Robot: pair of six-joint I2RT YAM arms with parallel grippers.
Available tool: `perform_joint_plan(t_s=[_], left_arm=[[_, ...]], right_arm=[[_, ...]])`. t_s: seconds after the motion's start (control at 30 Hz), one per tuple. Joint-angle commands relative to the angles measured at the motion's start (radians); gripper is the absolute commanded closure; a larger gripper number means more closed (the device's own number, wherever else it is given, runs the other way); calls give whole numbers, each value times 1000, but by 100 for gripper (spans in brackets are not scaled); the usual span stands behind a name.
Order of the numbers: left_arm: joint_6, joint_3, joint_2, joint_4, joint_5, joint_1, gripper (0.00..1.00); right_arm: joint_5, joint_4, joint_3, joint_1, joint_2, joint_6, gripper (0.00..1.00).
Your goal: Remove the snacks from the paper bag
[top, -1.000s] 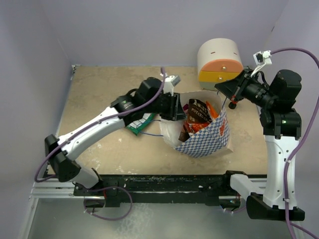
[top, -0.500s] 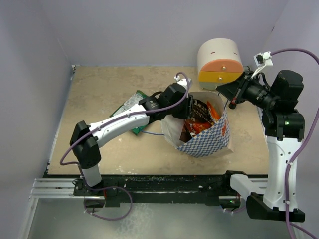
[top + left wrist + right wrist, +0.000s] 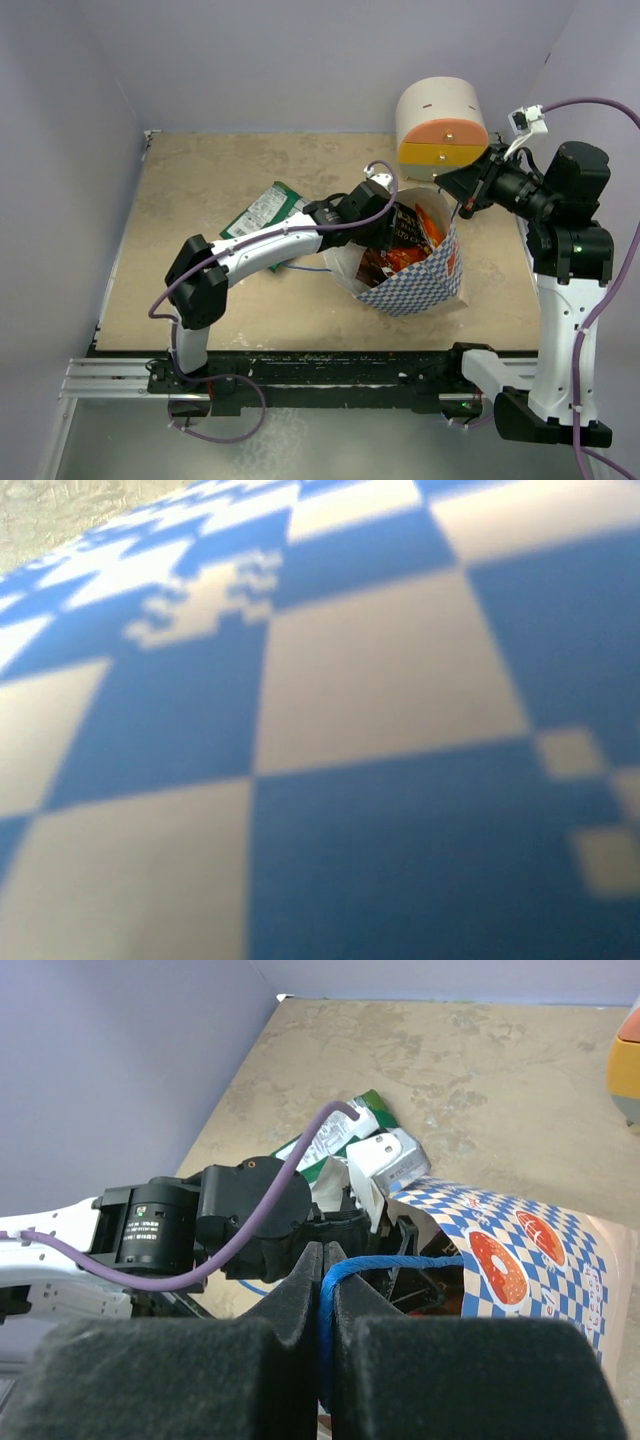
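The paper bag (image 3: 415, 280), blue-checked with orange-red motifs, stands open mid-table. It fills the left wrist view as a blurred checked wall (image 3: 330, 730). Snacks show in its mouth: a dark brown chip bag (image 3: 407, 226) and orange and red packets (image 3: 400, 258). A green packet (image 3: 262, 214) lies on the table left of the bag. My left gripper (image 3: 383, 222) reaches down into the bag's mouth; its fingers are hidden. My right gripper (image 3: 326, 1260) is shut on the bag's blue string handle (image 3: 400, 1262) and holds it at the bag's right rim (image 3: 462, 205).
A cream domed mini cabinet (image 3: 440, 122) with orange and yellow drawers stands at the back right, just behind the bag. A loose blue string handle (image 3: 300, 268) lies left of the bag. Purple walls close the table on left and back.
My left arm has come down from over the bag's left rim and pushed its gripper into the bag's mouth. The green packet now lies less covered. The right arm has not moved.
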Motion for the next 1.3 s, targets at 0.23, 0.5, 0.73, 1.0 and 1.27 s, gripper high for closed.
perform_joint_plan(t_s=[0.23, 0.5, 0.73, 1.0, 1.27], left_arm=[[12, 38, -78, -52, -102, -4, 36], [20, -23, -117, -21, -123, -3, 31], [21, 20, -12, 12, -78, -4, 37], [86, 145, 64, -36, -52, -5, 87], [114, 187, -35, -98, 40, -4, 100]], right_arm=[[-17, 58, 67, -2, -34, -31, 100], [-16, 59, 57, -2, -36, -32, 100], [-16, 57, 71, -2, -31, -29, 100], [-17, 37, 95, -2, -29, -33, 100], [64, 43, 82, -2, -53, -30, 100]])
